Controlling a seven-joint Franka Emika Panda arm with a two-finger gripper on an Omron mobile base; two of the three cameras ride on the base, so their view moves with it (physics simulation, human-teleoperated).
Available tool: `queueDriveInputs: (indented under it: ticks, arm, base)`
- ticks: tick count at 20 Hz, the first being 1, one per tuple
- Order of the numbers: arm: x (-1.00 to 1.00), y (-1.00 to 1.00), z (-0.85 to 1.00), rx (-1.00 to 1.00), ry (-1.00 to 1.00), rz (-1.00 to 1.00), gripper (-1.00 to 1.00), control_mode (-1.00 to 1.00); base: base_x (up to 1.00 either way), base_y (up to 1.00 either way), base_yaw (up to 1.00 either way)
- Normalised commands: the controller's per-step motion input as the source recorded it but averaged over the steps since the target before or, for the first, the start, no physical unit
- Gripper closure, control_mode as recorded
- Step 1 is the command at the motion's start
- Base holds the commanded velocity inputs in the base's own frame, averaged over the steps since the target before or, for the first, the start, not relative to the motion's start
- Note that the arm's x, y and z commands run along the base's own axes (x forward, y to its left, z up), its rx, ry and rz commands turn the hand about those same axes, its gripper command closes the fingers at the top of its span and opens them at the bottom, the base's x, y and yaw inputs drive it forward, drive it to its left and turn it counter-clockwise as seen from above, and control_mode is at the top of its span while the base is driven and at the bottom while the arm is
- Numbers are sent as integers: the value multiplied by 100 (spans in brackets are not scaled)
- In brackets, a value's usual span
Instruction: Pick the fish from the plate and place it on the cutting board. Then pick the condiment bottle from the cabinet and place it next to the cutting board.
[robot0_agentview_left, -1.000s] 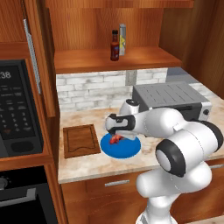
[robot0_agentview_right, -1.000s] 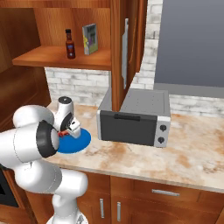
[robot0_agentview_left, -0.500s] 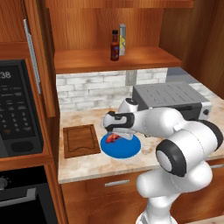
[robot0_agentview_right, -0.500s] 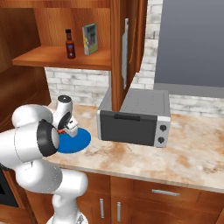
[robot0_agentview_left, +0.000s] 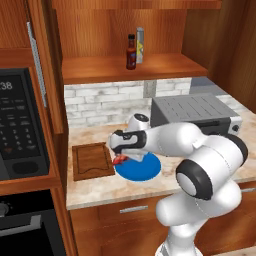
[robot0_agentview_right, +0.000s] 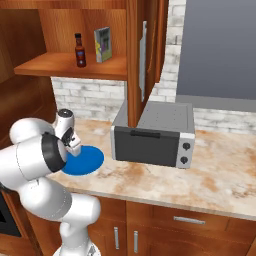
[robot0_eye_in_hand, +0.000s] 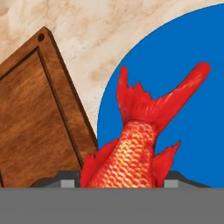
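My gripper (robot0_agentview_left: 120, 156) is shut on the red-orange fish (robot0_agentview_left: 119, 160), which hangs over the left rim of the blue plate (robot0_agentview_left: 146, 169), just right of the dark brown cutting board (robot0_agentview_left: 91, 161). In the hand view the fish (robot0_eye_in_hand: 131, 151) points tail-up between my fingertips (robot0_eye_in_hand: 65, 180), with the plate (robot0_eye_in_hand: 192, 118) behind it and the cutting board (robot0_eye_in_hand: 35, 127) to its left. The condiment bottle (robot0_agentview_left: 131, 52) stands upright on the shelf of the open wooden cabinet (robot0_agentview_left: 165, 67). From the right, the bottle (robot0_agentview_right: 79, 50) and the plate (robot0_agentview_right: 86, 161) also show.
A grey toaster oven (robot0_agentview_left: 195, 114) stands right of the plate on the counter. A tall grey box with a yellow mark (robot0_agentview_left: 140, 45) stands beside the bottle. The black microwave (robot0_agentview_left: 20, 125) sits at the left. The cabinet door (robot0_agentview_right: 145, 55) hangs open.
The gripper has carried the fish leftward, from over the middle of the plate to its left rim near the board. The base has not moved.
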Motion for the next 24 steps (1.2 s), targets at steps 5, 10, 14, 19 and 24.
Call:
queueDriveInputs:
  ticks: [5, 10, 14, 19, 24]
  arm:
    - [0, 40, 0, 0, 0, 0, 100, -100]
    - [0, 36, 0, 0, -3, 0, 100, -100]
    - [0, 32, 0, 0, -3, 0, 100, -100]
    - [2, 24, -1, 0, -4, 0, 100, -100]
    - [16, 20, -10, 0, -4, -1, 100, -100]
  base:
    - [0, 0, 0]
    - [0, 0, 0]
    - [0, 0, 0]
    - [0, 0, 0]
    - [0, 0, 0]
